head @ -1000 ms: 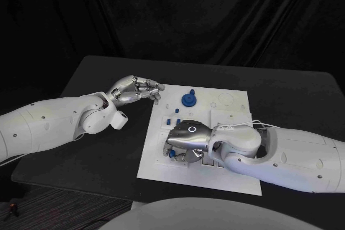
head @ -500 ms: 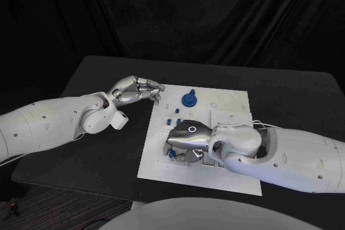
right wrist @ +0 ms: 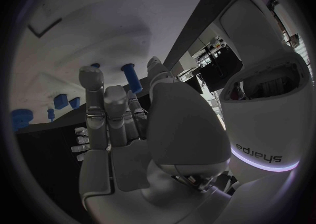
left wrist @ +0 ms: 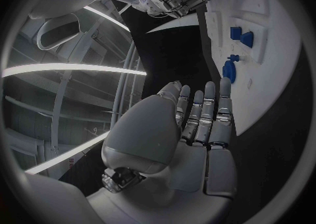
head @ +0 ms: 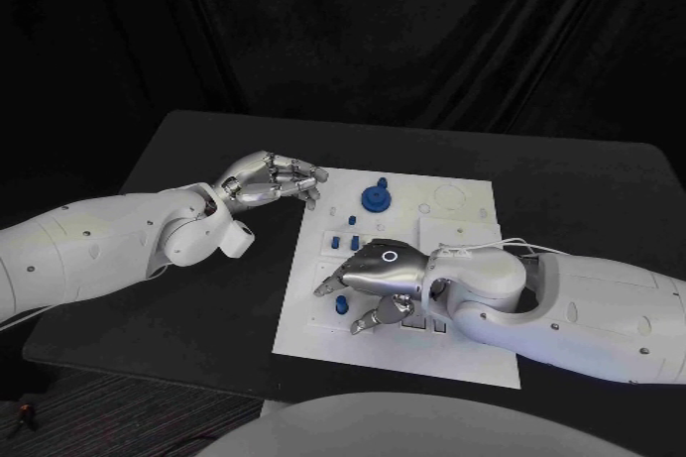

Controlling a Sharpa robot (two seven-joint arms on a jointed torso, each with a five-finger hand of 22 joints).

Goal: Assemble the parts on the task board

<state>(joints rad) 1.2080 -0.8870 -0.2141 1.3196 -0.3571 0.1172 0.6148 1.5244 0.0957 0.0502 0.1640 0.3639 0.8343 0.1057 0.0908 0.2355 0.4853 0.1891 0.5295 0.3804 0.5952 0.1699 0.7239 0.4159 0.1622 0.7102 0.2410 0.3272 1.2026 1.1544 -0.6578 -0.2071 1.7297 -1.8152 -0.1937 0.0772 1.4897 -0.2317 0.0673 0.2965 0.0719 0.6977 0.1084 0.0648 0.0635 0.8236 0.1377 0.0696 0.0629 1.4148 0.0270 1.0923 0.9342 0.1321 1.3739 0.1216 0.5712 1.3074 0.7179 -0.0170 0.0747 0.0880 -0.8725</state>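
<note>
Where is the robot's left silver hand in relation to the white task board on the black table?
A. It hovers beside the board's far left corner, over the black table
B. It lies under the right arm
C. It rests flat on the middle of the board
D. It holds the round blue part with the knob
A: in the head view the left silver hand is beside the far left corner of the white task board, fingers curled and holding nothing, apart from the round blue part.

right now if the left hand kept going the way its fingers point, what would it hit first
Probably the task board: the left hand hovers just off its far left corner, fingers aimed at it. The round blue part lies further along that line. Height above the board is unclear.
</note>
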